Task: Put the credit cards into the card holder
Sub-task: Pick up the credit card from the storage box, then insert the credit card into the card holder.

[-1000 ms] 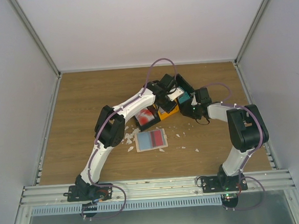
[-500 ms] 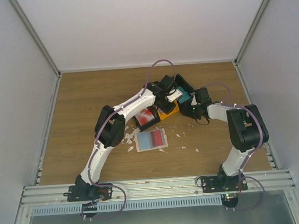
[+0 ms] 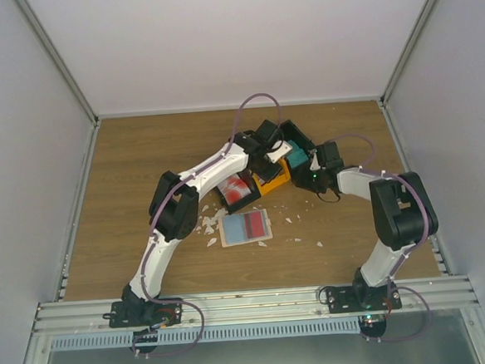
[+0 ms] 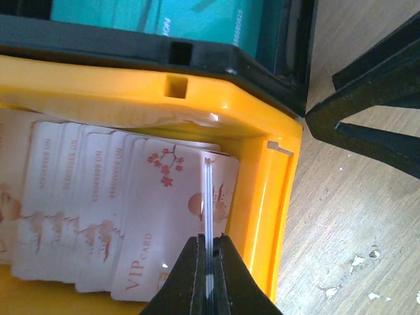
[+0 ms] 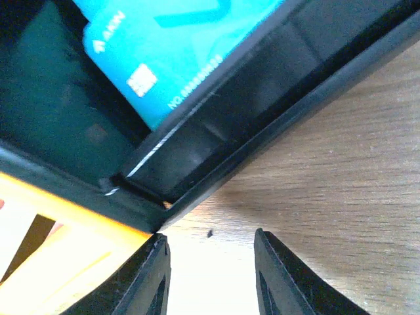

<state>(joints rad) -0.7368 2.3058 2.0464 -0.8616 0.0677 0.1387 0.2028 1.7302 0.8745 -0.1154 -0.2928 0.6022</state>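
Left jaws are clenched on the upturned edge of a pale card [image 4: 207,197] down in the orange bin [image 4: 266,197], close to its wall. Look at that edge: it shows doubled, so there may be two cards in the pinch rather than one. That's the first worry, because on a lift the spare could ride up and drop onto the surface [image 4: 341,216] among the white scraps [image 4: 357,259]. The grip sits only on the thin edge, so any tilt on the way out could let the card swivel or slip free. The rest of the pale stack [image 4: 85,203] lies fanned just beside it and could get dragged along. Right jaws stand released with nothing between them, low over the wood at the corner of the black bin [image 5: 216,125] that holds the teal cards [image 5: 164,46] — near enough to the left arm that a careless lift could knock the two together. The card holder [image 3: 246,227], as I read it, lies flat on the surface apart from the bins, nearer the bases — a long carry for an edge grip.
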